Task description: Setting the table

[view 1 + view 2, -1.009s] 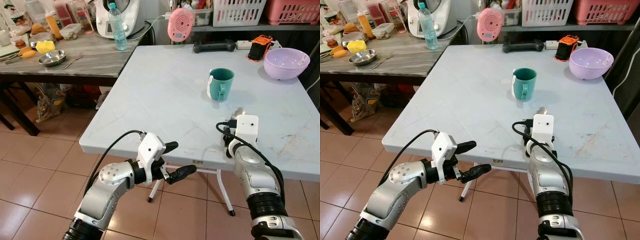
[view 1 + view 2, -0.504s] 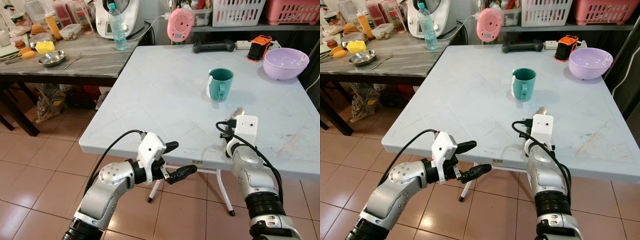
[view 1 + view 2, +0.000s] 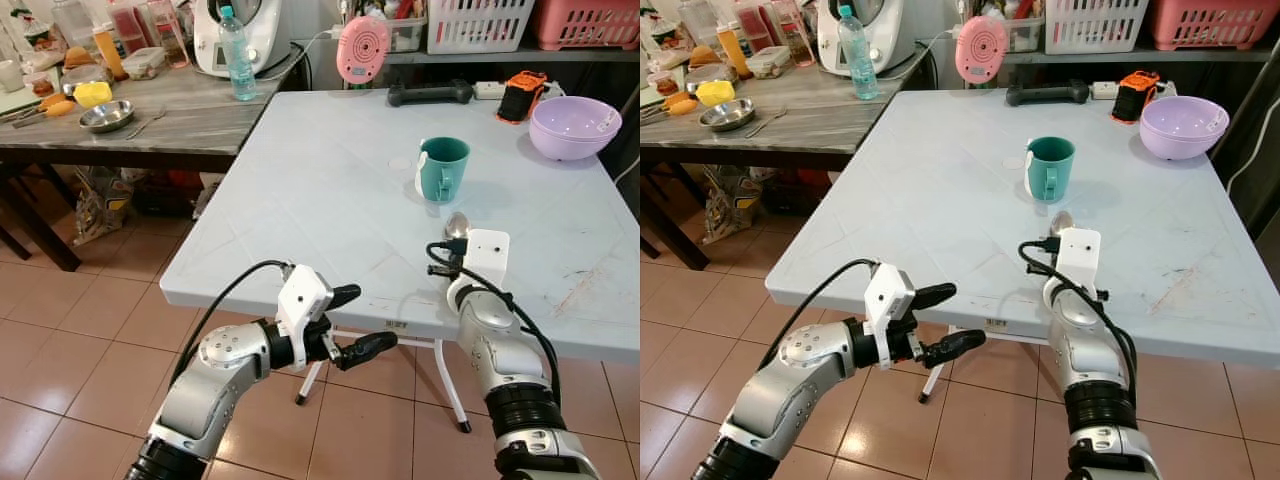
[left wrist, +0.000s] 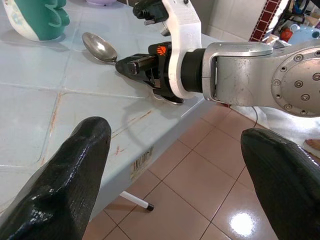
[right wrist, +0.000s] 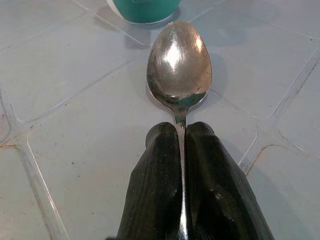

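Note:
A steel spoon (image 5: 179, 65) is pinched by its handle in my right gripper (image 5: 181, 131), which is shut on it low over the white table (image 3: 320, 170). The spoon's bowl (image 3: 457, 224) points toward the green mug (image 3: 441, 168), which stands just beyond it near the table's middle. In the left wrist view the spoon (image 4: 99, 46) and the right gripper (image 4: 131, 65) lie close to the tabletop. My left gripper (image 3: 356, 321) is open with nothing between its fingers, off the table's near edge, above the floor.
A lilac bowl (image 3: 572, 125) sits at the far right corner of the white table, with an orange-black device (image 3: 517, 95) and a black dumbbell (image 3: 428, 94) along the back edge. A pink fan (image 3: 362, 48) stands behind. A cluttered wooden table (image 3: 150, 110) is at left.
My right gripper has barely moved. The left arm has stayed where it was.

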Controlling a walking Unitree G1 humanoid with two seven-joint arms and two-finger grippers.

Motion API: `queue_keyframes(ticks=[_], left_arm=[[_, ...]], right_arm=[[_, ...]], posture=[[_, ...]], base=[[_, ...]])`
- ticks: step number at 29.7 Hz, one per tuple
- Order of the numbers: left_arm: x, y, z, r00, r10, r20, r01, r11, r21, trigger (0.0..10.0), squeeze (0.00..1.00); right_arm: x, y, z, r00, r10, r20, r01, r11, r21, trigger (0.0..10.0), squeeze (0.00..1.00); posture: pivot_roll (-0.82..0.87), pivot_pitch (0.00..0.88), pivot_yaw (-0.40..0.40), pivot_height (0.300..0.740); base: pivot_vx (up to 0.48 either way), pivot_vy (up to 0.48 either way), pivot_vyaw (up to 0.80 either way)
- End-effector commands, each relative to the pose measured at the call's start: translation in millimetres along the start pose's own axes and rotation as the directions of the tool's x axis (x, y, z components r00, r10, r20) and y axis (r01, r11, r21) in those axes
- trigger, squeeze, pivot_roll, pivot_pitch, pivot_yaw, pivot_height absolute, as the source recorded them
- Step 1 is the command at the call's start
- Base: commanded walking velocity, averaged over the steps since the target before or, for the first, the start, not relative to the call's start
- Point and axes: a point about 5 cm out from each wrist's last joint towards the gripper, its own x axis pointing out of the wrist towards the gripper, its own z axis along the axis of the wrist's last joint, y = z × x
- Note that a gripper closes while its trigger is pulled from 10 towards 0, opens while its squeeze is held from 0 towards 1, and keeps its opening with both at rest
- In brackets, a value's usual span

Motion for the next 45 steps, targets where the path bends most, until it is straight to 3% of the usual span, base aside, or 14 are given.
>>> queue_keyframes(ticks=[1, 14, 18, 20, 27, 32, 36, 38, 39, 40, 41, 45], left_arm=[[-1.2, 0.5, 4, 1.0, -0.001, 0.004, 0.001, 1.0, 0.013, 10.0, 0.0], [-1.6, 1.3, 4, 1.0, 0.011, 0.006, -0.011, 1.0, 0.017, 10.0, 0.0], [-3.8, 12.0, 7, 0.994, 0.104, 0.025, -0.105, 0.993, 0.051, 10.0, 0.0], [-6.7, 24.6, 11, 0.974, 0.218, 0.061, -0.222, 0.972, 0.073, 10.0, 0.0], [-12.2, 41.5, 16, 0.923, 0.37, 0.107, -0.38, 0.921, 0.091, 10.0, 0.0], [-21.8, 59.3, 15, 0.829, 0.539, 0.151, -0.557, 0.82, 0.131, 10.0, 0.0], [-27.8, 68.0, 14, 0.781, 0.604, 0.159, -0.623, 0.774, 0.116, 10.0, 0.0], [-28.4, 69.5, 12, 0.775, 0.613, 0.152, -0.629, 0.77, 0.107, 10.0, 0.0], [-28.6, 69.8, 11, 0.774, 0.616, 0.148, -0.631, 0.769, 0.1, 10.0, 0.0], [-28.9, 70.2, 9, 0.771, 0.62, 0.146, -0.635, 0.767, 0.092, 10.0, 0.0], [-30.3, 71.0, 8, 0.761, 0.631, 0.148, -0.645, 0.76, 0.077, 10.0, 0.0], [-31.9, 73.0, 4, 0.74, 0.654, 0.157, -0.668, 0.742, 0.056, 10.0, 0.0]], right_arm=[[-2.7, -4.7, -24, 0.995, -0.016, -0.1, 0.016, 1.0, 0.004, 0.0, 0.0], [-4.0, -1.6, -26, 0.994, -0.004, -0.112, 0.006, 1.0, 0.024, 0.0, 0.0], [-6.6, 0.8, -15, 0.999, -0.004, -0.042, 0.005, 0.999, 0.033, 0.0, 0.0], [-11.4, 3.8, -1, 0.999, 0.003, 0.051, -0.005, 0.999, 0.038, 0.0, 0.0], [-25.4, 5.8, 12, 0.984, 0.008, 0.177, -0.01, 1.0, 0.011, 0.0, 0.0], [-44.8, 0.8, 19, 0.963, -0.001, 0.268, 0.009, 1.0, -0.026, 0.0, 0.0], [-51.1, -5.3, 20, 0.955, -0.015, 0.296, 0.038, 0.997, -0.072, 0.0, 0.0], [-53.3, -10.6, 21, 0.953, -0.027, 0.302, 0.049, 0.997, -0.067, 0.0, 0.0], [-54.1, -13.4, 21, 0.952, -0.032, 0.304, 0.054, 0.996, -0.064, 0.6, 0.0], [-55.5, -16.1, 22, 0.95, -0.037, 0.31, 0.058, 0.997, -0.059, 6.5, 0.0], [-58.3, -20.6, 25, 0.944, -0.042, 0.327, 0.067, 0.996, -0.064, 10.0, 0.0], [-63.4, -25.6, 27, 0.937, -0.038, 0.348, 0.067, 0.995, -0.072, 10.0, 0.0]], posture=[[-0.11, 0.055, 0.113, 0.74], [-0.11, 0.054, 0.114, 0.74], [-0.11, 0.053, 0.114, 0.74], [-0.11, 0.05, 0.113, 0.74], [-0.11, 0.036, 0.11, 0.74], [-0.12, 0.019, 0.107, 0.74], [-0.13, 0.005, 0.103, 0.74], [-0.13, 0.0, 0.102, 0.74], [-0.13, 0.0, 0.102, 0.74], [-0.13, 0.0, 0.102, 0.74], [-0.13, 0.0, 0.101, 0.74], [-0.13, 0.0, 0.096, 0.74]], base=[[0.0, 0.0, 0.0], [0.0, 0.0, 0.0], [0.0, 0.0, 0.0], [0.0, 0.0, 0.0], [0.0, 0.0, 0.0], [0.0, 0.0, 0.0], [0.0, 0.0, 0.0], [0.0, 0.0, 0.0], [0.0, 0.0, 0.0], [0.0, 0.0, 0.0], [0.0, 0.0, 0.0], [0.0, 0.0, 0.0]])
